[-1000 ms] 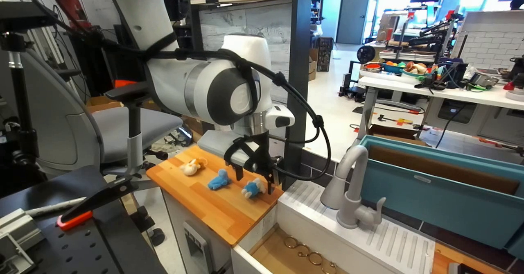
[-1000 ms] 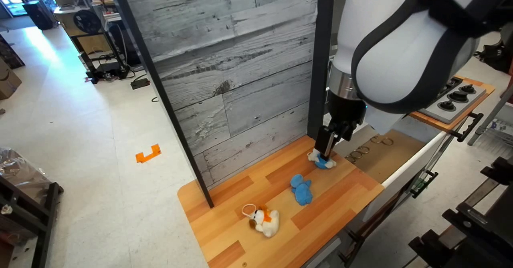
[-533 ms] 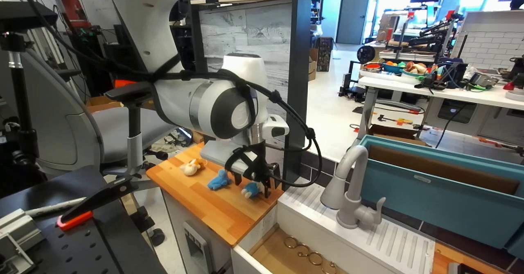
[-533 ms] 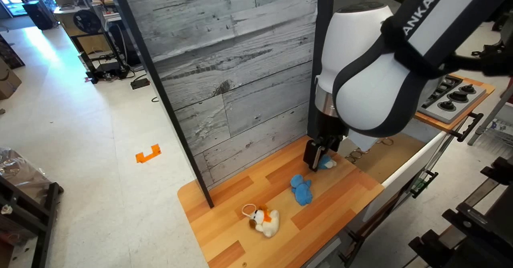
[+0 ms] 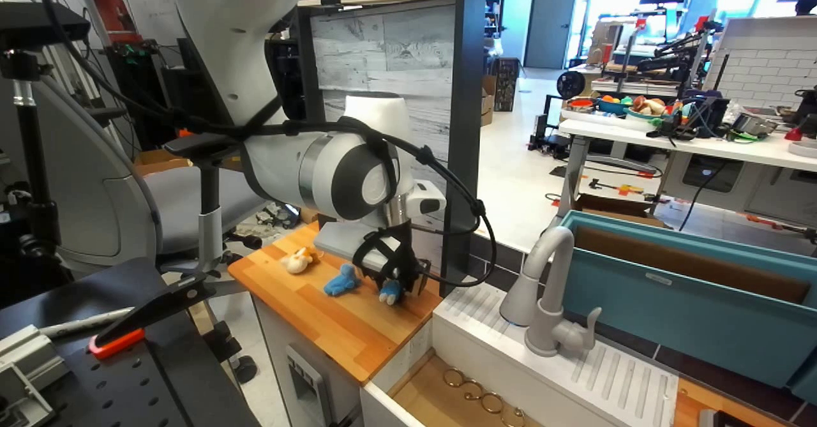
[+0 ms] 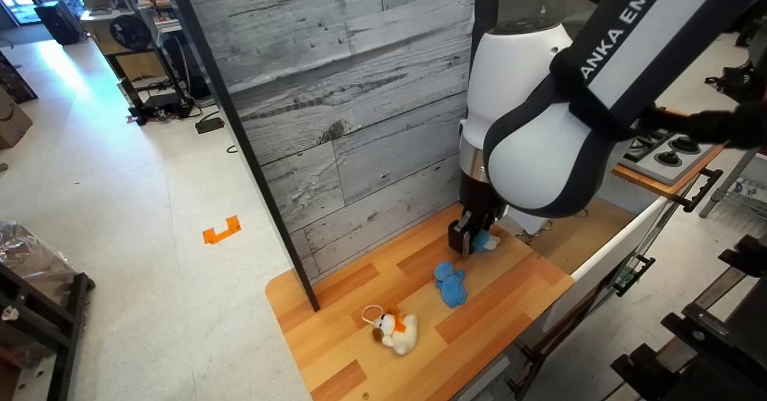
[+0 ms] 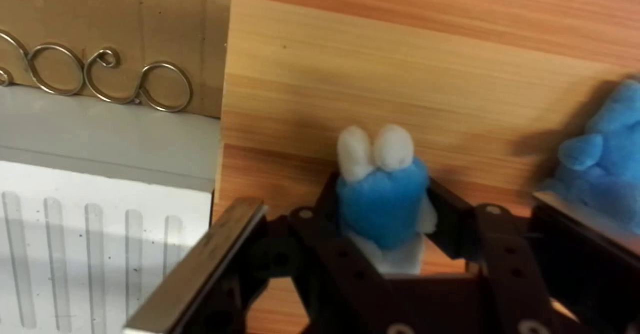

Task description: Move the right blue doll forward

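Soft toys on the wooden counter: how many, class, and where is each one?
3: a blue-and-white toy in the claw, a plain blue toy in the middle, and a cream toy farthest from the claw. The claw could hide a tiny extra one.

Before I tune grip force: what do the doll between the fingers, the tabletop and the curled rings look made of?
Blue-and-white doll: looks like matte plush, going by the fuzzy surface and rounded limbs.
Tabletop: wood or printed laminate, smooth and satin-looking; striped grain.
Curled rings: likely polished metal wire, from the bright highlights; which metal, can't tell.
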